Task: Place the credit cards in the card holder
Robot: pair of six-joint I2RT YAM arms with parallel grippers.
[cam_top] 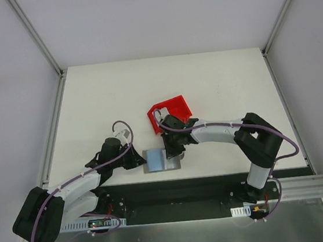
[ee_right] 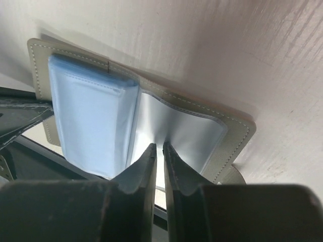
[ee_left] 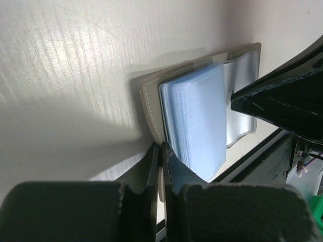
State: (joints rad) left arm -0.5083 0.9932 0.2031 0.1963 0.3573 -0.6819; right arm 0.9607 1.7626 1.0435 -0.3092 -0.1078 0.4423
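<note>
— How was the left gripper?
— Clamped tight on the card holder, on its grey cover edge.
— And the right gripper?
— Nearly closed, just over a clear sleeve. The holder lay open at the near edge of the table, near the red bin.

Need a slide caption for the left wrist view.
Left hand pinching the grey cover edge of the open card holder, blue sleeves stacked inside, on the white table.
</note>
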